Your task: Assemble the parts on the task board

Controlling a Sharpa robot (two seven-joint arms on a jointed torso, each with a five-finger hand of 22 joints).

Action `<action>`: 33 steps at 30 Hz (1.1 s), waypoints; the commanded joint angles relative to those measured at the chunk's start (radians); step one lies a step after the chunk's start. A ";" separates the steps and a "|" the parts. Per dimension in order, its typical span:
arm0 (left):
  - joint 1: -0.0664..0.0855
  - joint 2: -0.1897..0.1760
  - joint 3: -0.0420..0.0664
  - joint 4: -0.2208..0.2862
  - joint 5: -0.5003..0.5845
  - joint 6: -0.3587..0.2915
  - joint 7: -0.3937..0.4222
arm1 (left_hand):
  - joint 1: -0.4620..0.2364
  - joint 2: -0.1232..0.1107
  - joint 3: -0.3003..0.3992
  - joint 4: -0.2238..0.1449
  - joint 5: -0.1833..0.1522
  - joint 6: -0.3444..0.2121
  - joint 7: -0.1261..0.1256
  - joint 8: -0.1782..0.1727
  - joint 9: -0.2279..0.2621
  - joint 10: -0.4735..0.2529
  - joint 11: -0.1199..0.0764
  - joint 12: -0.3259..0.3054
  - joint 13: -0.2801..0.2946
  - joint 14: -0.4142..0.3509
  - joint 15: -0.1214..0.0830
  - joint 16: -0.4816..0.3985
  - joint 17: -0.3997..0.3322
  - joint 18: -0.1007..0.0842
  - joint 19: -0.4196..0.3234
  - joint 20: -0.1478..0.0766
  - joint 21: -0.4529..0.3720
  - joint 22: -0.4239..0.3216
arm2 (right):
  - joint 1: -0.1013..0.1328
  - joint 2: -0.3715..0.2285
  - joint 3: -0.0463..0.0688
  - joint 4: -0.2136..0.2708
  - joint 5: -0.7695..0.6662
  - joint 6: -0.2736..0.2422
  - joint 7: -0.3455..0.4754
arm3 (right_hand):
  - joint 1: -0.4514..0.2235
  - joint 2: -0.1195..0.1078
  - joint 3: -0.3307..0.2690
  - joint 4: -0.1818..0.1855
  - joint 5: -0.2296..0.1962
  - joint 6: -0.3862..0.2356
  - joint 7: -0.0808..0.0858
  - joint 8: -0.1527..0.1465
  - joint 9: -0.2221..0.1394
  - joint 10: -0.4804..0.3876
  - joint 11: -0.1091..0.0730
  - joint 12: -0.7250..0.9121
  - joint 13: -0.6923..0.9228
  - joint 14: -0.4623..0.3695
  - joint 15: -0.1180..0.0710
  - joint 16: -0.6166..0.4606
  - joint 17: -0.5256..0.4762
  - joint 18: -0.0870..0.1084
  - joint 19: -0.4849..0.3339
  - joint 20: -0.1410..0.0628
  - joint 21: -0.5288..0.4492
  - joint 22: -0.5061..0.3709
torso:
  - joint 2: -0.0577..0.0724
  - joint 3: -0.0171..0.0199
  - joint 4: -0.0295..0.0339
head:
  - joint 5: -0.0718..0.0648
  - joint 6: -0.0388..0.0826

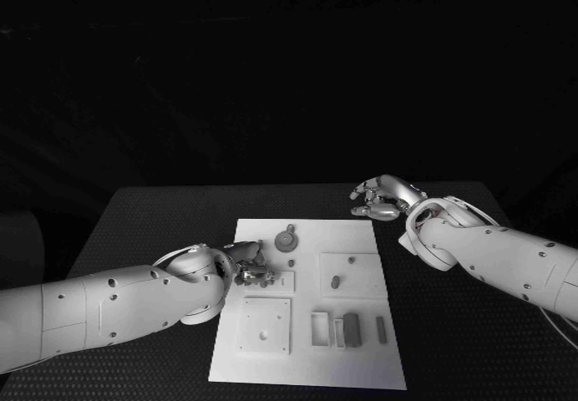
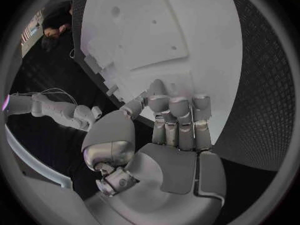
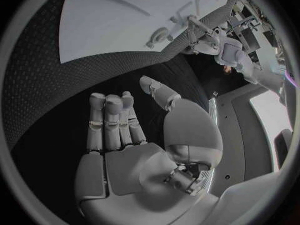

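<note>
Black table point(image 1: 157, 217) carries the board point(image 1: 362, 363) mid-scene with grey parts point(image 1: 286, 241) lying on it, so I park my left hand point(image 1: 245, 263) at its left edge, fingers pressed together and empty, to reach them, right hand point(image 1: 383, 200) off-board, loosely curled, empty.

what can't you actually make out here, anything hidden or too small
1. Head view: the left hand covers the task board's left edge; whether it touches a part is hidden.
2. Head view: the small parts near the board's front edge are too small to identify.
3. Left wrist view: the hand's own fingers hide the board beneath them.
4. Right hand: off the board, holding nothing visible.
</note>
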 commanded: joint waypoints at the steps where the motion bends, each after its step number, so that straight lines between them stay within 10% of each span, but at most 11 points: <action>1: 0.000 0.002 0.000 0.003 -0.006 -0.023 0.012 | 0.046 0.041 0.018 -0.012 0.005 -0.004 0.002 -0.006 -0.001 -0.006 -0.003 0.006 -0.001 0.000 -0.006 0.005 -0.001 0.007 -0.006 -0.142 0.006 -0.001 | -0.001 0.000 0.000 0.002 -0.001 0.011 0.008 | -0.013 0.000 -0.005 0.001 0.005 0.000 0.009 0.002 -0.002 -0.005 -0.002 0.005 -0.002 -0.010 0.000 0.005 -0.001 0.016 -0.006 0.003 0.003 -0.001 | 0.000 0.0001 0.0001 | 0.001 0.001; 33: -0.001 0.006 0.000 -0.002 0.006 0.024 0.020 | 0.054 0.030 0.017 -0.016 0.002 -0.006 0.003 -0.008 -0.002 -0.005 -0.002 0.007 -0.004 0.000 -0.004 0.007 -0.004 0.007 -0.007 -0.142 0.010 -0.004 | -0.001 -0.001 0.000 0.002 -0.001 0.015 0.008 | -0.019 0.001 -0.008 0.003 0.003 0.000 0.009 0.003 -0.003 -0.005 -0.002 0.007 -0.004 -0.010 0.000 0.006 -0.002 0.016 -0.006 0.003 0.003 -0.001 | 0.000 0.0006 -0.0003 | 0.000 -0.005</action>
